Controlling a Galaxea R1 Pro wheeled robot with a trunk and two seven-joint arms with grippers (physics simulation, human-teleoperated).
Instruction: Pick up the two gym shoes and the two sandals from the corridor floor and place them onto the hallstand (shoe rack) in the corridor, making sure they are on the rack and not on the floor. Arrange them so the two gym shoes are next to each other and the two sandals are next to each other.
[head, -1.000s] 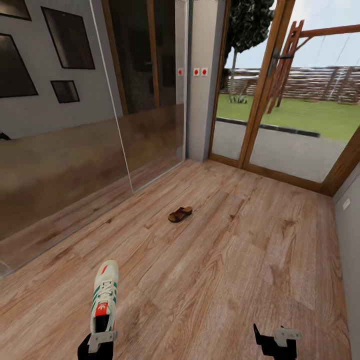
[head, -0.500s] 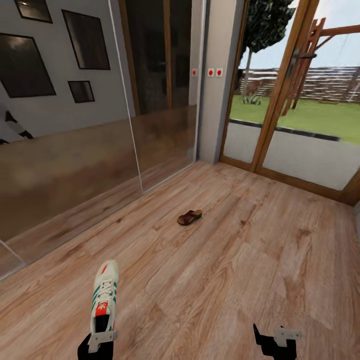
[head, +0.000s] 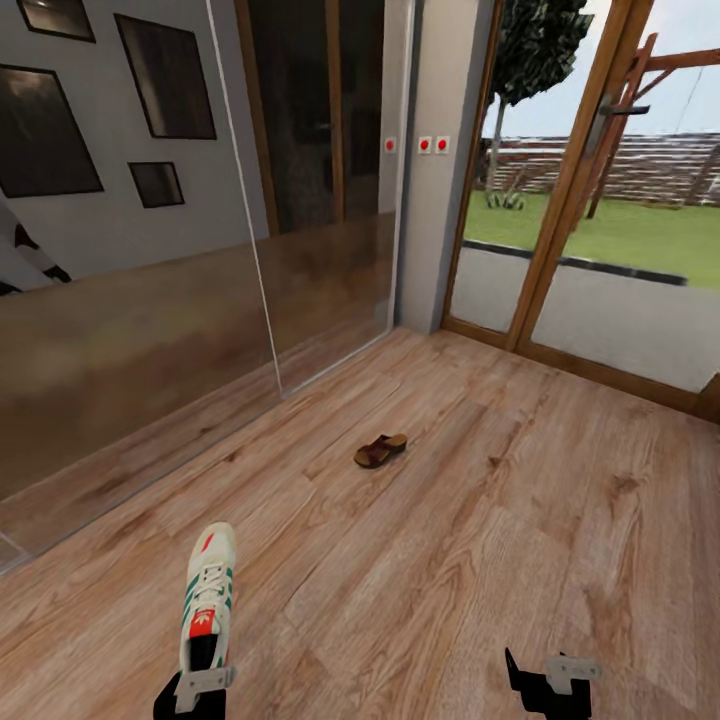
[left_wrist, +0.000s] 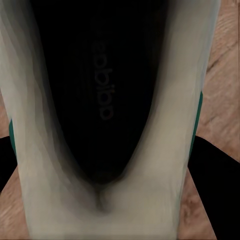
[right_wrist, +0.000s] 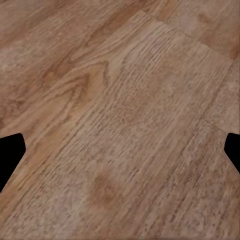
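Note:
My left gripper (head: 200, 690) is shut on the heel of a white gym shoe (head: 206, 597) with green stripes and a red-orange tongue, held toe forward above the corridor floor (head: 480, 540). In the left wrist view the gym shoe (left_wrist: 165, 165) shows its dark inside close up, between the black fingers (left_wrist: 215, 175). One dark brown sandal (head: 380, 450) lies on the floor ahead, in the middle of the head view. My right gripper (head: 550, 680) is open at the lower right with nothing in it; the right wrist view looks at bare floor (right_wrist: 120, 120) between its fingertips (right_wrist: 10, 150).
A glass panel (head: 130, 330) runs along the left with framed pictures (head: 165, 75) behind it. Glazed wooden doors (head: 590, 220) to a garden stand ahead at the right. A grey pillar (head: 440, 170) stands between them.
The whole view has shifted as the camera turned; the sandal now sits slightly further right and lower in the picture. Both grippers keep their places, the left still shut on the gym shoe.

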